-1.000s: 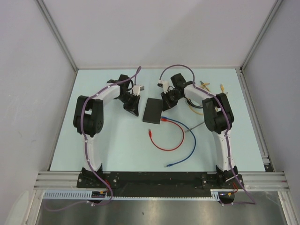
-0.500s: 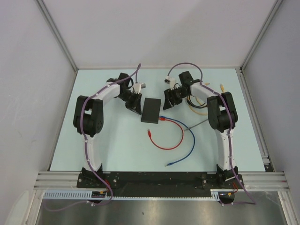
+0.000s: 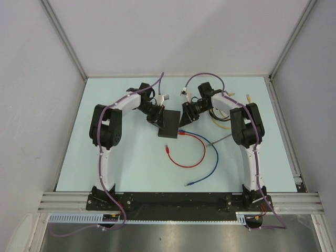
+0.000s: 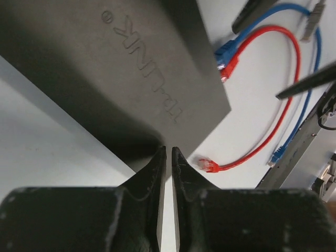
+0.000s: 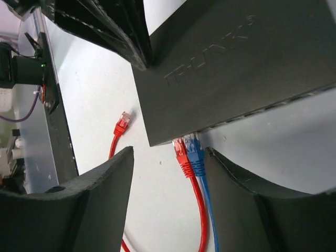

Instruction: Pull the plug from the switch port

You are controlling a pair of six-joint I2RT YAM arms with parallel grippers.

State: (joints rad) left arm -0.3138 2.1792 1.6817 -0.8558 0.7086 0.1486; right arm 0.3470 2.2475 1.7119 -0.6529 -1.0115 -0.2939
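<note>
The right claw [image 5: 169, 152] gapes wide and grips nothing. The red plug [image 5: 182, 157] and blue plug [image 5: 195, 153] lie between its fingers, both seated in the switch [image 5: 236, 68]. The left claw [image 4: 167, 149] is pinched almost closed and empty, its tips at the switch's edge. From above, the switch lies on the table [image 3: 105, 157], with the left claw at its 10 o'clock and the right claw at 2 o'clock.

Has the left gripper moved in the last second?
Yes. The left gripper has shifted right, away from the table's left edge, up against the switch.
</note>
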